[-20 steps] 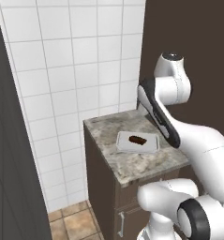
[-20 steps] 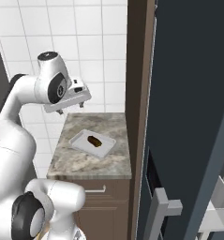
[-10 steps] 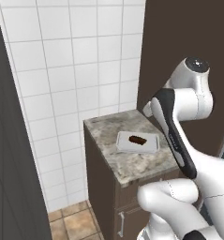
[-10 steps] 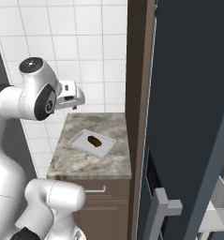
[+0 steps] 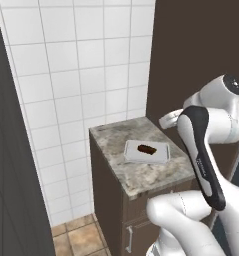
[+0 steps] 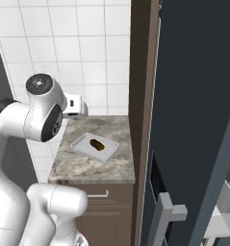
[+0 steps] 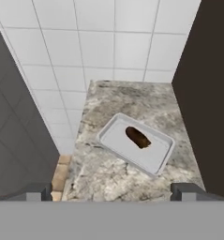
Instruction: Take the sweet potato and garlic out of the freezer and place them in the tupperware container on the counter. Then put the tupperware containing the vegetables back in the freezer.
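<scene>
Speckled grey-beige stone tops the counter [image 7: 132, 101], and on it, below and just ahead of the pincer [image 7: 111, 191], sits the tupperware container [image 7: 114, 138], a shallow pale tray turned at a slant to the counter's edges. The sweet potato [image 7: 138, 137] lies inside the tray near its middle, a dark reddish-brown lump resting on the tray floor and apart from the rim. The pincer hangs in the air over the counter's near end, holding nothing; its two dark fingertips [image 7: 37, 192] stand far apart, one at each side of the hand view, so the jaws are wide open. From the left base view the tray [image 5: 162, 156] with the lump [image 5: 146, 149] shows just left of the arm's dark-banded forearm, and in the right base view the same tray [image 6: 81, 144] lies down and to the right of the white hand. To the pincer's right rises a dark brown wall panel [image 7: 207, 84], and beyond it the dark blue-grey freezer [image 6: 193, 96] with its grey bar handle [image 6: 160, 216]. White wall tiles [image 7: 108, 42] back the counter.
</scene>
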